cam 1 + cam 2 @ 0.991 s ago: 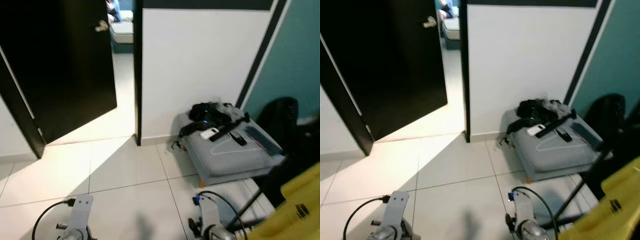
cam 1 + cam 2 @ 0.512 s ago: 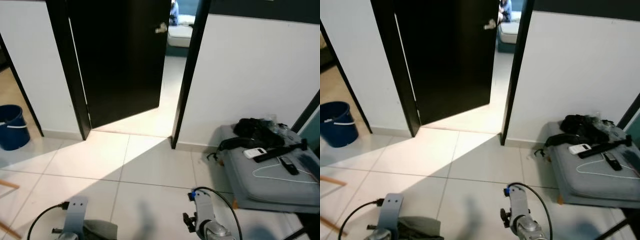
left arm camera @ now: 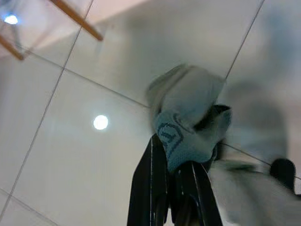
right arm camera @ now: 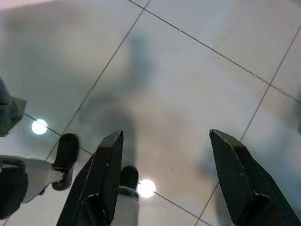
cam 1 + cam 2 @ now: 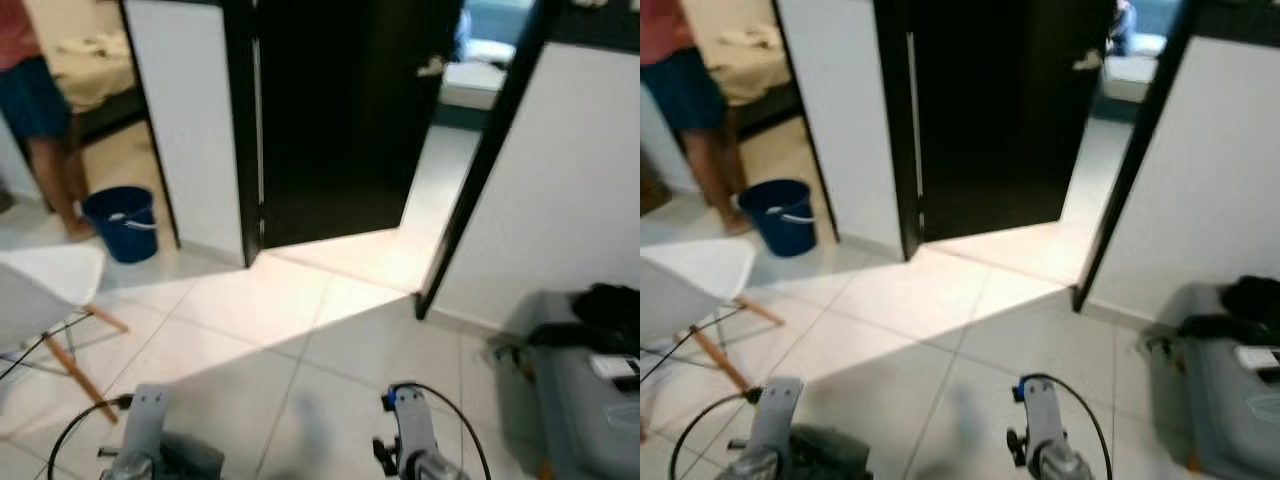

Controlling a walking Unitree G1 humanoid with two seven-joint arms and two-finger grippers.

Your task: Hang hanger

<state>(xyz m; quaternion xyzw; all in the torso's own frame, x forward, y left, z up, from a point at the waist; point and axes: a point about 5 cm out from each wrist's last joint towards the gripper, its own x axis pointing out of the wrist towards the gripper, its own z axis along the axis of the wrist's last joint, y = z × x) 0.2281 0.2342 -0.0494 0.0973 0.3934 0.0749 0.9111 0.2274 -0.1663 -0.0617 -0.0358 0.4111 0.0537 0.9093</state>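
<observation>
— Left wrist view, what did it have?
— Left tool (image 3: 171, 197) was clamped tight on a grey cloth (image 3: 188, 117), high over the tiled floor (image 3: 70, 141).
— And the right?
— Right tool (image 4: 171, 179) gaped wide, empty. Couldn't make out the hanger.

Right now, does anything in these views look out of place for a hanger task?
Yes. The left gripper is shut on a crumpled grey-green cloth, not a hanger. The right gripper hangs open over the pale floor tiles. A person stands beside a dark blue bucket.
</observation>
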